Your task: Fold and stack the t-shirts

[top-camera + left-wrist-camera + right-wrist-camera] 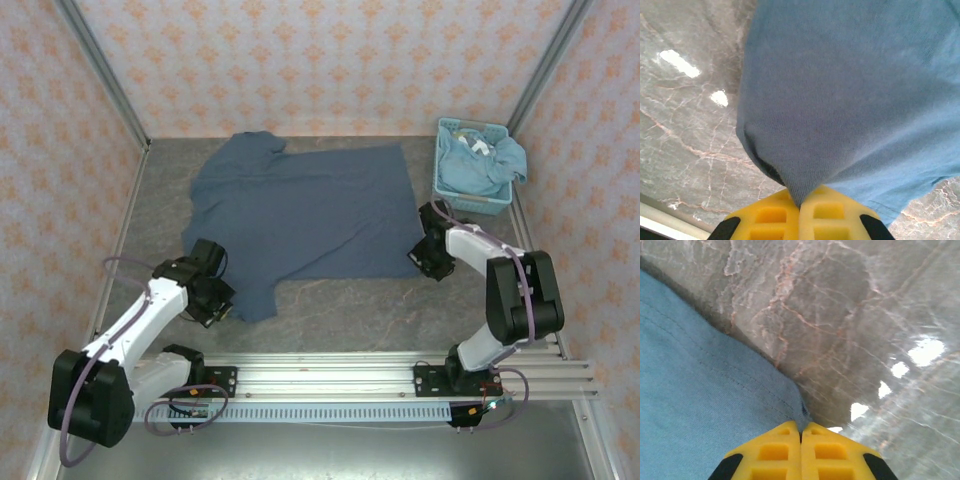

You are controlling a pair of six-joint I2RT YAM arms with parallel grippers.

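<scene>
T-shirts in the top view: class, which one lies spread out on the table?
The dark slate-blue t-shirt, opened flat across the marbled table. The lighter blue-teal shirts sit crumpled in the light blue basket at the far right.

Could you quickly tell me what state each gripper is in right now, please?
Left gripper: closed, pinching an edge of the dark blue t-shirt.
Right gripper: closed on the same shirt's corner.

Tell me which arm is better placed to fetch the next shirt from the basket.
Right, probably. The basket sits at the far right, just beyond the right gripper; the left gripper is across the table. Both pinch the dark shirt.
</scene>
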